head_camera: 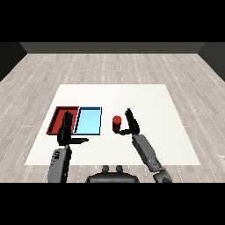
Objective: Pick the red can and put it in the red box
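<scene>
The fingers (129, 116) of the right hand (132, 126) are straight and spread open, pointing up, with the thumb reaching out toward the left of the frame. They hold nothing. The red can (117, 123) stands upright just beside them, in the middle of the frame, between the thumb and the fingers, but I cannot tell if the hand touches it yet.

The left hand (65, 130) is at the lower left of the frame. It is open too, with nothing in it. It hangs over the red tray's near edge.

So the job has hardly started. The can is not picked up; it sits on the white worktop (149, 101). I think the hand must close round the can, lift it, and carry it left. It has to go past the light blue tray (89, 120) to reach the red tray (57, 115), which lies at the left of the frame with no can in it.
</scene>
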